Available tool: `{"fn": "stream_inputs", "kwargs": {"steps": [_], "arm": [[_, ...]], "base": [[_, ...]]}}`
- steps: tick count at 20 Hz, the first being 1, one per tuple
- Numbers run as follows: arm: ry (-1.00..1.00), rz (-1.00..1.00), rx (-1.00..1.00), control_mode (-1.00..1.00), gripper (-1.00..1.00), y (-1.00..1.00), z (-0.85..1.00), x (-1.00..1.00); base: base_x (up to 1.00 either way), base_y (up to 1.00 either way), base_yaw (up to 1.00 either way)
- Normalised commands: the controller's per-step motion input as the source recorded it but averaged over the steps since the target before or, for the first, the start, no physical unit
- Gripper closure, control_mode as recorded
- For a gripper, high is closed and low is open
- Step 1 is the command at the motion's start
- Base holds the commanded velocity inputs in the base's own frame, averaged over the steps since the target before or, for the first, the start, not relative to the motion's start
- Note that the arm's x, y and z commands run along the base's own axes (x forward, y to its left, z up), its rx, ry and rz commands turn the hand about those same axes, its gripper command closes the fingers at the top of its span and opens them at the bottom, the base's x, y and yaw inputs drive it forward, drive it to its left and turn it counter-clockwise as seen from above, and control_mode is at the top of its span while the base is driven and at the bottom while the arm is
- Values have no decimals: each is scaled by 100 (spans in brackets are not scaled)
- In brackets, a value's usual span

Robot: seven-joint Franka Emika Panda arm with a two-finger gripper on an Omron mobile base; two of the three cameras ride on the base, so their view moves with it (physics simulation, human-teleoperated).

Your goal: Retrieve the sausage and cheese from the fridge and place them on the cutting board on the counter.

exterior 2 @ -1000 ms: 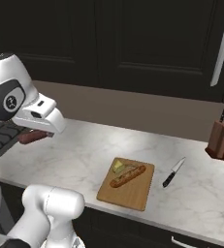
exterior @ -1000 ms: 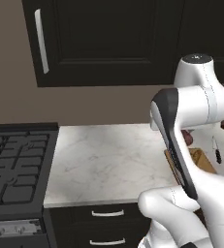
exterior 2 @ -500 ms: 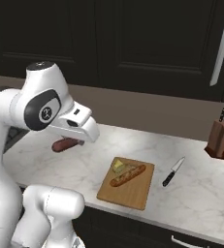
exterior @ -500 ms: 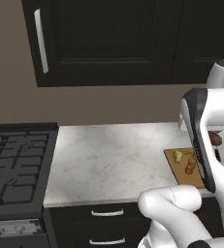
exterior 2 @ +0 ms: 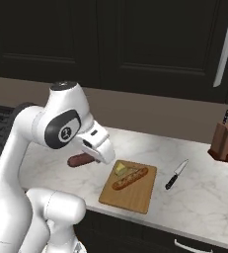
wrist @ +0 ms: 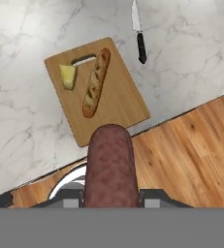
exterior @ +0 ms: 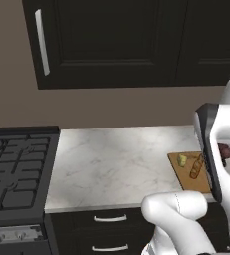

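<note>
The gripper [exterior 2: 93, 155] is clamped on the sausage [exterior 2: 79, 160], a dark reddish-brown cylinder held crosswise between the jaws. In the right base view it hangs in the air above the marble counter [exterior 2: 199, 192], just left of the cutting board [exterior 2: 133, 194], its free end sticking out to the left of the hand. The hand view looks straight down the sausage [wrist: 110, 167], which rises between the finger tips and covers the near edge of the cutting board [wrist: 118, 104] below.

The board lies flat on the counter [wrist: 26, 131], near its front edge. On it rest two items: the cheese [wrist: 68, 76], a pale yellow chunk at one end, and beside it a longer tan, scored bread stick [wrist: 96, 82] lying lengthwise. The two are close together but do not touch. In the left base view the board [exterior: 183, 172] sits at the right of the counter [exterior: 111, 164], partly behind the arm, with the cheese [exterior: 182, 160] and the bread stick [exterior: 196, 169] visible on it.

A black-handled knife [exterior 2: 175, 174] lies on the marble just right of the board, apart from it. A wooden knife block [exterior 2: 223, 144] stands well beyond, by the wall. A black stove top [exterior: 14, 172] adjoins the counter on the left. Dark wall cabinets [exterior 2: 150, 39] hang above. Wood flooring [wrist: 196, 155] shows below the counter edge.
</note>
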Motion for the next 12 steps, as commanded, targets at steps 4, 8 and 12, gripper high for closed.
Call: {"fn": "stream_inputs", "kwargs": {"steps": [4,8,12], "arm": [[0,-29,9,-100,100,-45,-45,0],[0,-29,1,-100,100,-42,-40,0],[0,-7,1,-100,100,-40,-41,40]], "base": [[0,0,0],[0,0,0],[0,0,0]]}}
